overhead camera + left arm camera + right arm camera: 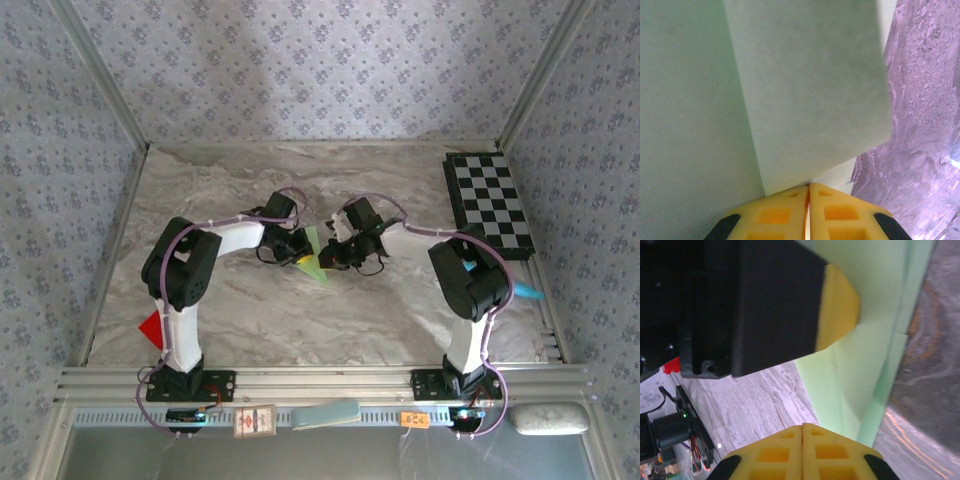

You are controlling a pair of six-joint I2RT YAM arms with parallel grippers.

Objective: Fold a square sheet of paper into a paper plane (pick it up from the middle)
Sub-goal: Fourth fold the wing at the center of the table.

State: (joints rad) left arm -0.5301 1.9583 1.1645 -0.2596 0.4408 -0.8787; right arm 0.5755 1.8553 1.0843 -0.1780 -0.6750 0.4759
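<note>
- Presently, item: the paper plane (314, 256), pale green and folded. It lies on the counter (250, 320) between the two arms, narrow end toward the near edge.
- Left claw (809, 192): fingers pressed together, pinching the lower corner of a folded flap.
- Right claw (802, 432): fingers pressed together where the long folded edge runs down to them. Whether paper is caught between them cannot be told.
- Step, as judged: firming a crease while both claws steady the sheet.
- Handling note: the left claw should serve as a fixed anchor, and the right should work along the fold line rather than across it.
- Caution: thin paper would likely buckle or tear if the arms pull apart or twist. The claws sit very near each other, so any move should be small.
</note>
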